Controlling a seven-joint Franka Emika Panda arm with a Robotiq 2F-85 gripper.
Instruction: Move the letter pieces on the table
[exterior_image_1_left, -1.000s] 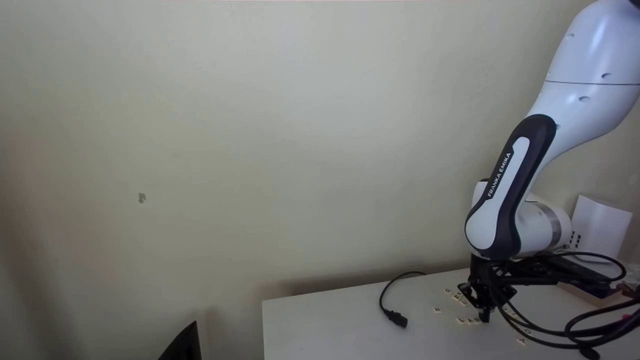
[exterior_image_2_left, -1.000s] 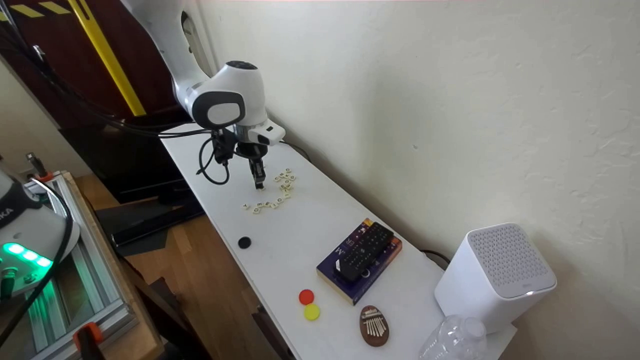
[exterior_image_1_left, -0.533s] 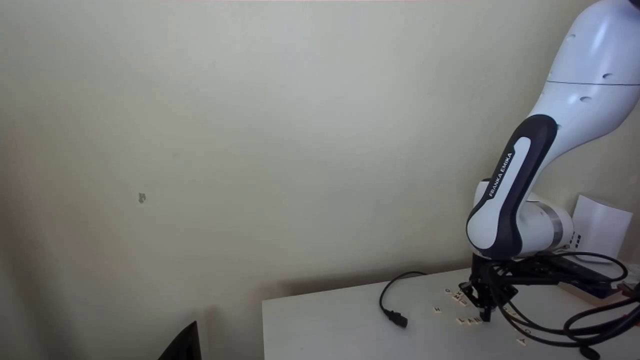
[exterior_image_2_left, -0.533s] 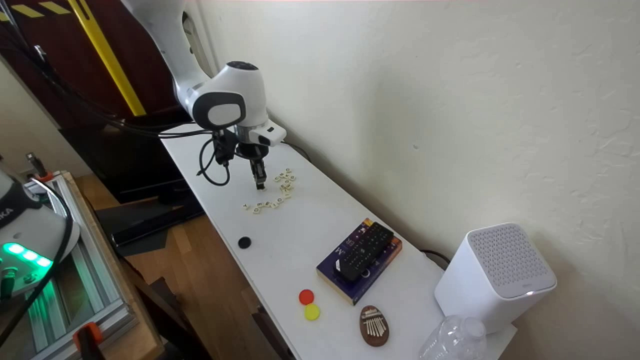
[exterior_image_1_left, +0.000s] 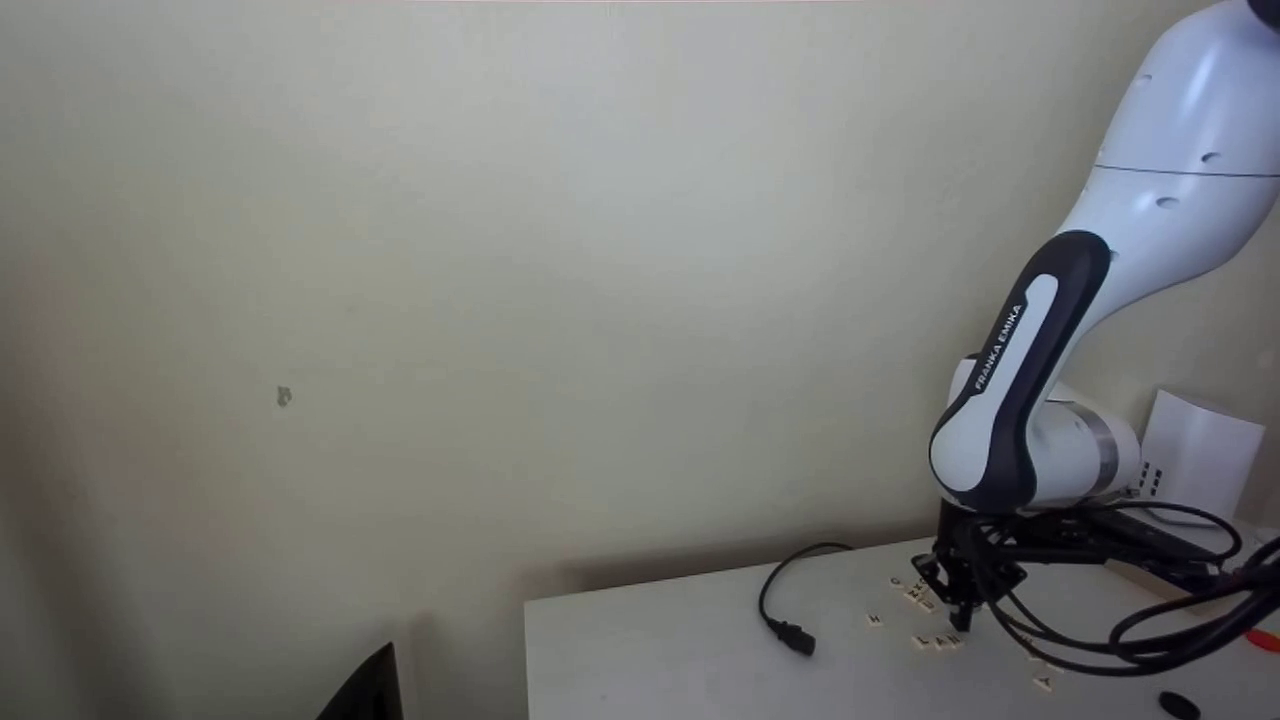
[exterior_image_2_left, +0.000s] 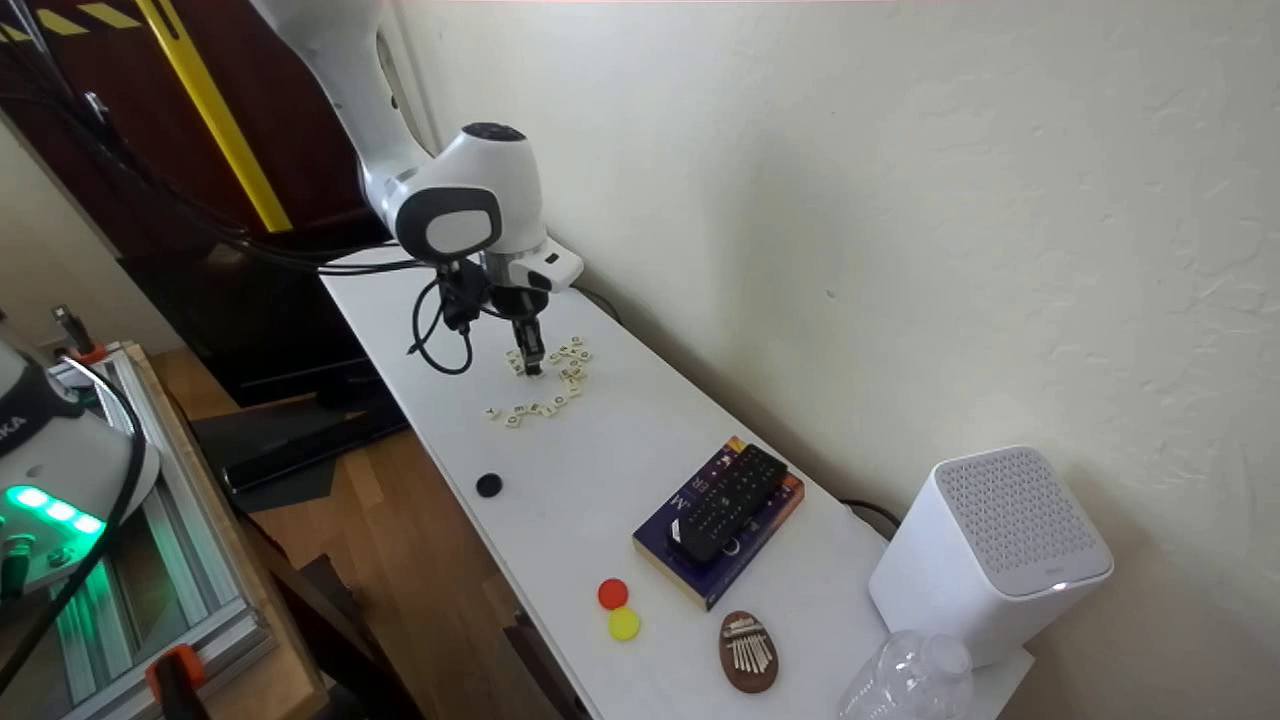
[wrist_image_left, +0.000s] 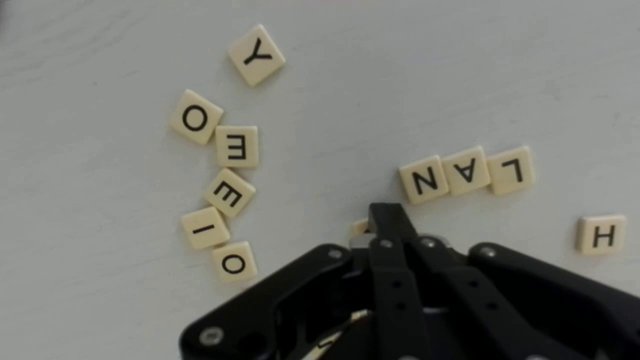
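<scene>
Cream letter tiles lie flat on the white table (exterior_image_1_left: 640, 660). In the wrist view, tiles N (wrist_image_left: 424, 180), A (wrist_image_left: 466, 171) and L (wrist_image_left: 511, 170) form a touching row, upside down. An H tile (wrist_image_left: 602, 235) lies apart at right. Tiles Y (wrist_image_left: 256, 55), O (wrist_image_left: 196, 117), E (wrist_image_left: 237, 146) and several others trail down the left. My gripper (wrist_image_left: 392, 212) is shut, its tips just below N. It hides most of a tile (wrist_image_left: 359, 227) and others further down. Both exterior views show the gripper (exterior_image_1_left: 960, 622) (exterior_image_2_left: 533, 368) pointing down, low over the table among the tiles.
A black cable (exterior_image_1_left: 790, 636) lies on the table near the wall. In an exterior view, a black disc (exterior_image_2_left: 489, 485), red disc (exterior_image_2_left: 613, 594), yellow disc (exterior_image_2_left: 624, 625), book (exterior_image_2_left: 665, 550) with remote (exterior_image_2_left: 730, 500), thumb piano (exterior_image_2_left: 748, 652), bottle (exterior_image_2_left: 910, 680) and white box (exterior_image_2_left: 990, 560) stand farther along.
My gripper has shifted slightly toward the wall, away from the N, A, L row. That row, hidden before in an exterior view, now shows there beside the gripper. The gripper's cables shifted.
</scene>
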